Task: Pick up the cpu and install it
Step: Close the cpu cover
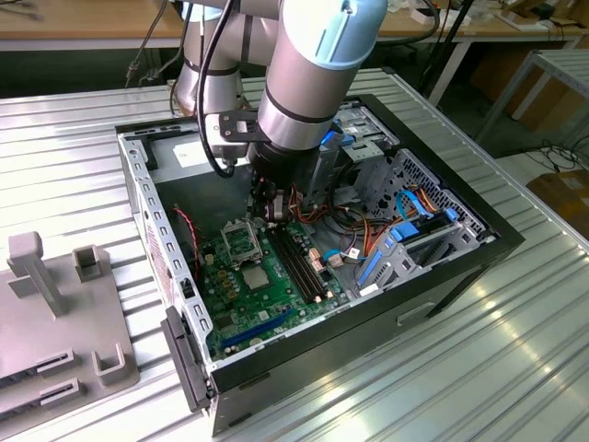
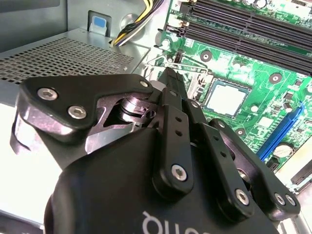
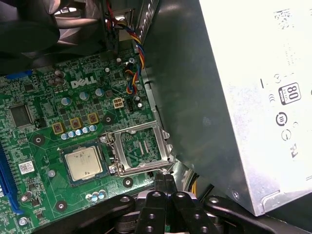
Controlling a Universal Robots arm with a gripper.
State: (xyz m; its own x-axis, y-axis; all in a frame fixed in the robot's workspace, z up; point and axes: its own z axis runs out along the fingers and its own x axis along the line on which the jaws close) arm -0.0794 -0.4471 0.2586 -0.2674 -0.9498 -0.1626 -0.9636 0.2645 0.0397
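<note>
On the exterior view's left, a grey plastic fixture (image 1: 55, 322) with upright posts and slots lies on the ribbed metal counter (image 1: 442, 368). To its right sits the open black computer case (image 1: 460, 267), its perforated steel walls framing a green motherboard (image 1: 267, 295).

The cpu (image 1: 255, 279), a small flat square with a matte silver-grey top, lies flat in the socket on the motherboard, just on the near side of the opened metal frame, apart from the tool. The exterior view shows it only as a pale patch. The first wrist view shows the cpu (image 3: 84, 164) sitting in a dark square surround, next to the socket's hinged metal frame, whose centre is green board with small contacts. In the second wrist view the cpu (image 2: 225, 98) appears beyond the black fingers.

The arm, smooth silver with a pale blue cap, reaches down into the middle of the case in the exterior view, and the tool (image 1: 268, 204) hangs above the socket area. Both wrist views show the black linkage bars with bright screws, and in the first wrist view the tool (image 3: 165, 181) has its two fingers pressed together, with nothing between them.

Further right in the exterior view lie long black memory slots (image 1: 299, 267), a tangle of coloured wires (image 1: 354, 235), and blue plastic drive brackets (image 1: 396, 249). The first wrist view adds the pale grey power-supply box (image 3: 253, 97), smooth sheet metal.
</note>
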